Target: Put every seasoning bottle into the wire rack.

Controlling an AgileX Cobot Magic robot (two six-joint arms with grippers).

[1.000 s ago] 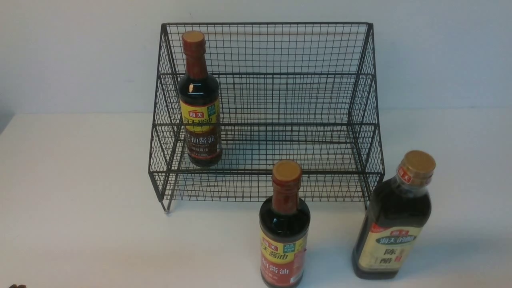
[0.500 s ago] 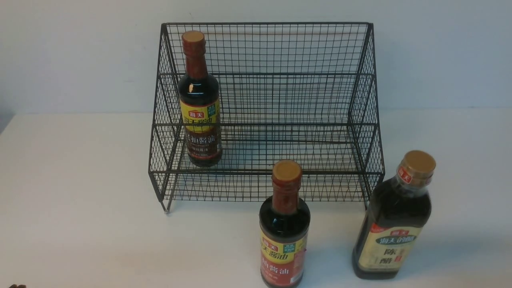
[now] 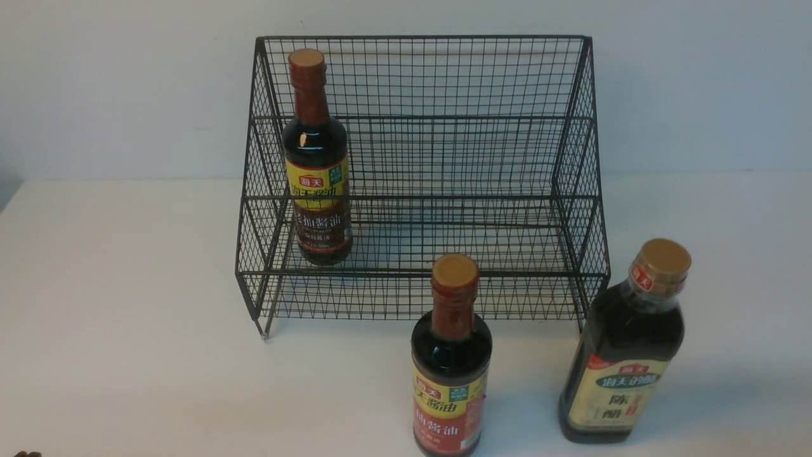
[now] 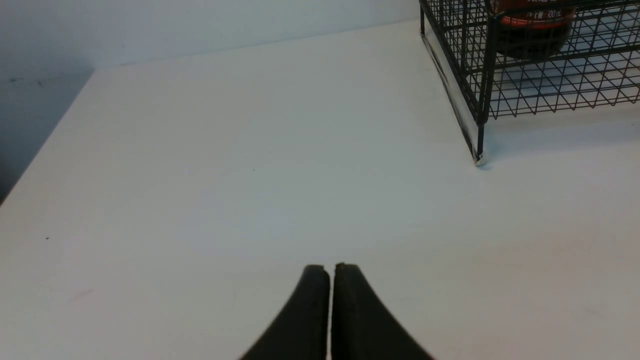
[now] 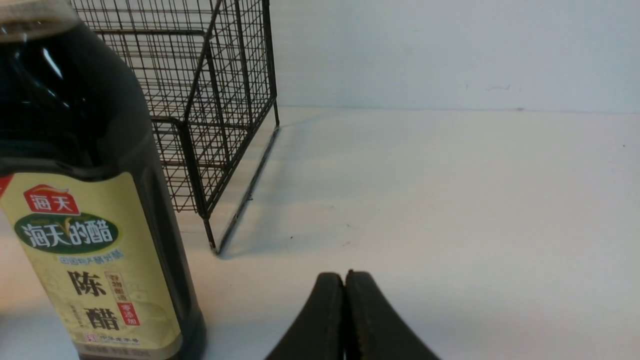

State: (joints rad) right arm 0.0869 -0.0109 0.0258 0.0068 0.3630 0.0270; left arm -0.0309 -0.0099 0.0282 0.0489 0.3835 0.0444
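Note:
The black wire rack (image 3: 438,76) stands at the back of the white table. One slim red-necked bottle (image 3: 316,171) stands upright inside the rack's lower tier at its left end; its base shows in the left wrist view (image 4: 532,22). A second slim bottle (image 3: 451,368) stands on the table in front of the rack. The bigger squarish bottle with the cream label (image 3: 625,355) stands at the front right, close in the right wrist view (image 5: 85,210). My left gripper (image 4: 330,267) is shut and empty over bare table. My right gripper (image 5: 345,275) is shut and empty, beside the squarish bottle.
The white table (image 3: 127,317) ends at a pale wall behind the rack. The table's left edge (image 4: 45,145) shows in the left wrist view. The rack's corner foot (image 5: 214,247) stands near the squarish bottle in the right wrist view.

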